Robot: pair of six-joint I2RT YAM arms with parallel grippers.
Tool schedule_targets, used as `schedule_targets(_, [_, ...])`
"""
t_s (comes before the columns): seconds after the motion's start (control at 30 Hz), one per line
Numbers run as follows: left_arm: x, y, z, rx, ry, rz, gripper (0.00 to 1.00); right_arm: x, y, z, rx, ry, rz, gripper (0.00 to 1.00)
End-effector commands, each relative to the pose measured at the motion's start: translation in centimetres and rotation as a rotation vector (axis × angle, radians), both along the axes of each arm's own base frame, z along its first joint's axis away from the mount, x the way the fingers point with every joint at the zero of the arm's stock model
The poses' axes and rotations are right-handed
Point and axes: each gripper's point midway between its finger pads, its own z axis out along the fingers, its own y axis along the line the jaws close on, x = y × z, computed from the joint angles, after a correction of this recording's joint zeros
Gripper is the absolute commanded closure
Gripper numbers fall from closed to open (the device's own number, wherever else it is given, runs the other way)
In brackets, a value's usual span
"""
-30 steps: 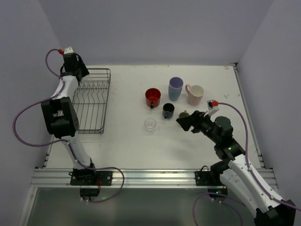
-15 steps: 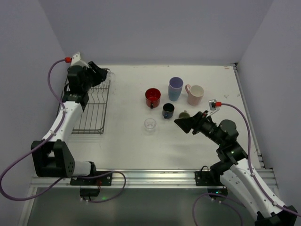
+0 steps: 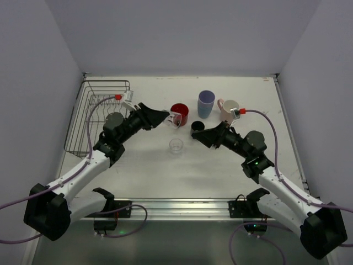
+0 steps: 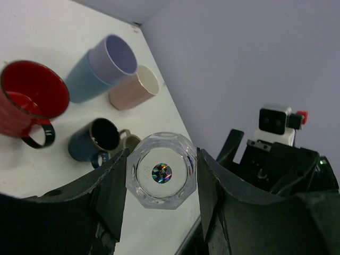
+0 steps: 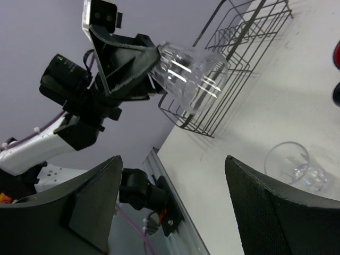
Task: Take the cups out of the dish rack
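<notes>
You are carrying a clear glass (image 4: 161, 172) in the left gripper (image 3: 164, 117), jaws pinching its narrow end, the glass tilted on its side above the table (image 3: 165, 171) just beside the red mug (image 3: 183, 110). The right gripper (image 3: 198, 135) is standing spread and empty, facing it from beside the dark blue cup (image 4: 93, 141). The dish rack (image 3: 105, 83) at the far left corner is showing no cups, so this is likely the last one — whether you are passing it across or setting it down, I cannot tell. Either way, you should be keeping hold of the glass and releasing only once the right gripper has closed on it or its base is sitting flat. Open room is lying toward the near edge, around the second glass (image 3: 176, 146); the far side is crowded by the lavender tumbler (image 3: 206, 103), the pink mug (image 3: 227, 106) and the beige-olive mug (image 4: 130, 141). You are working well inside every table edge — the tight gap is between the two grippers.
</notes>
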Motion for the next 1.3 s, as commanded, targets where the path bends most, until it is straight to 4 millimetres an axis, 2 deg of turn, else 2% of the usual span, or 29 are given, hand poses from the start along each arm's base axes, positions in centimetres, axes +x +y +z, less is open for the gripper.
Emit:
schedule_targets(0.0, [-2.6,-2.4,2.7,-0.150,-0.068,-0.087,1.00,-1.0,1.7,5.9,0.113,-0.150,0.097,0.19])
schedule_targets(0.1, [-3.7,-3.6,2.2,-0.180,-0.067,-0.124,1.00,-0.6,2.7,6.1,0.108,-0.144,0.106,0.18])
schedule_targets(0.27, [-5.2,-5.2,2.1,-0.217,-0.066,-0.179,1.00,-0.1,3.0,5.8,0.101,-0.142,0.095,0.19])
schedule_targets(0.5, [-6.4,-6.7,2.1,-0.250,-0.087,-0.221,1.00,-0.8,3.5,5.8,0.123,-0.117,0.137,0.31])
schedule_targets(0.57, [-6.8,-7.2,2.1,-0.255,-0.084,-0.235,1.00,-0.9,3.6,5.9,0.128,-0.121,0.139,0.38])
schedule_targets(0.63, [-6.9,-7.5,2.1,-0.259,-0.088,-0.247,1.00,-0.8,3.6,6.2,0.133,-0.126,0.130,0.54])
schedule_targets(0.67, [-7.1,-7.7,2.1,-0.255,-0.089,-0.257,0.99,-0.8,3.6,6.2,0.135,-0.125,0.128,0.80])
schedule_targets(0.73, [-7.3,-7.6,2.1,-0.249,-0.088,-0.258,0.64,-0.5,3.2,6.0,0.138,-0.123,0.097,0.99])
schedule_targets(0.77, [-7.3,-7.0,2.8,-0.247,-0.117,-0.235,0.46,-0.4,3.0,5.5,0.131,-0.115,0.081,1.00])
schedule_targets(0.8, [-7.0,-6.7,1.9,-0.206,-0.090,-0.208,0.20,-0.6,2.7,5.4,0.118,-0.118,0.067,1.00])
schedule_targets(0.87, [-6.8,-5.5,1.9,-0.137,-0.102,-0.144,0.03,-0.4,2.3,4.8,0.089,-0.107,0.037,1.00])
schedule_targets(0.9, [-6.7,-5.1,2.5,-0.121,-0.121,-0.123,0.00,-0.4,2.1,3.5,0.031,-0.081,0.027,1.00])
schedule_targets(0.93, [-6.3,-4.4,2.7,-0.076,-0.149,-0.080,0.00,-0.5,2.1,3.0,0.002,-0.074,0.029,1.00])
schedule_targets(0.97, [-6.7,-3.5,3.9,-0.061,-0.180,-0.059,0.00,-0.5,2.0,3.1,-0.027,-0.075,0.026,1.00])
schedule_targets(1.0, [-6.5,-3.0,3.6,0.003,-0.161,-0.037,0.00,-0.7,1.7,0.4,-0.139,-0.013,0.026,1.00])
schedule_targets(1.07, [-6.5,-1.2,3.9,0.139,-0.181,0.022,0.00,-0.6,1.2,-0.4,-0.249,0.003,0.004,1.00])
schedule_targets(1.1, [-6.5,-0.4,3.9,0.187,-0.191,0.047,0.00,-1.4,0.5,-3.5,-0.381,0.065,0.015,1.00])
schedule_targets(1.17, [-6.6,1.6,3.9,0.297,-0.228,0.106,0.00,-0.8,-0.7,-5.3,-0.513,0.106,-0.046,1.00])
schedule_targets(1.2, [-6.9,2.7,2.3,0.385,-0.184,0.117,0.00,-1.7,-1.7,-7.6,-0.627,0.151,-0.031,1.00])
schedule_targets(1.23, [-6.7,4.0,1.7,0.449,-0.183,0.159,0.00,-1.6,-2.1,-8.9,-0.691,0.182,-0.039,1.00])
schedule_targets(1.27, [-7.4,5.3,0.7,0.499,-0.154,0.175,0.00,-1.2,-2.8,-9.2,-0.742,0.189,-0.069,1.00])
